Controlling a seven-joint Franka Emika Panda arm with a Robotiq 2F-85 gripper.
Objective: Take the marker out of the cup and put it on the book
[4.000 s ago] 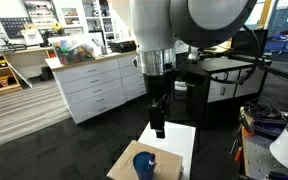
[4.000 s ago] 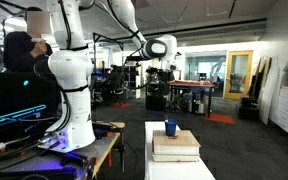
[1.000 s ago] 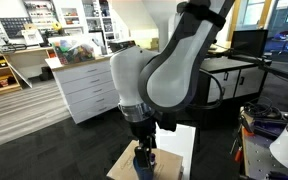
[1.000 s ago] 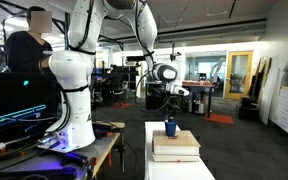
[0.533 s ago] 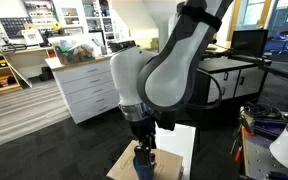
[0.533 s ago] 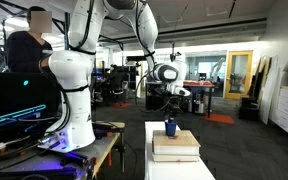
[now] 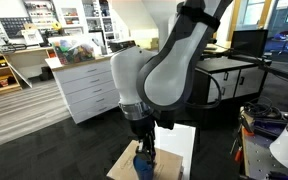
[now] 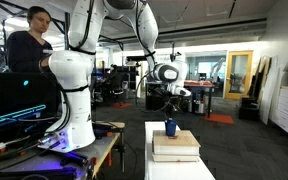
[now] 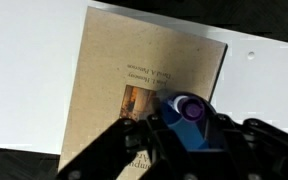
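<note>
Fingers of the gripper are about half shut, one on either side of the marker, still closing (outlines blurred in the wrist view). The marker stands inside the cup, purple end up, between the fingers. The cup rests on a tan book lying on the white board. In an exterior view the gripper hangs just over the cup

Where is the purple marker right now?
In the wrist view, the marker stands in the cup on the tan book, near its right edge.
</note>
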